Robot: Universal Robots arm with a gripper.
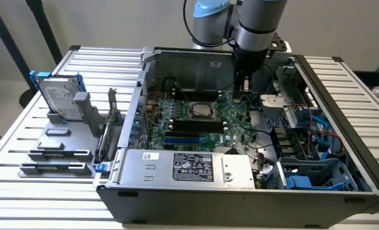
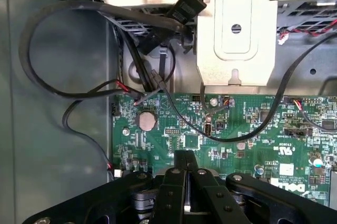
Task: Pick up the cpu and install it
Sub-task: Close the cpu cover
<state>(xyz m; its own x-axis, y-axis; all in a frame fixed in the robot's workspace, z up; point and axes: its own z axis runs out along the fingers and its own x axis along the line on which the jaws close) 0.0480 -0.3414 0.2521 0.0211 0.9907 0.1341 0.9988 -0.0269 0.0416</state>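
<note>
Cpu (image 1: 201, 111), as far as we can tell the silver-grey square in the socket (image 1: 201, 103), lies apart from our gripper (image 2: 185, 158), lower and toward the exterior view's left. We see the fingers (image 2: 175, 187) pressed together, holding nothing, above the green motherboard (image 2: 237, 129) inside the computer case (image 1: 241, 196).

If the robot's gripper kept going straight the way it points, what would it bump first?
Most likely the green motherboard; the shut gripper points straight at it. A thin black cable crosses nearby, so I'm not sure.

Silver-grey arm (image 1: 261, 19), pale blue joint caps (black, screw-studded fingers (image 2: 175, 184)).
</note>
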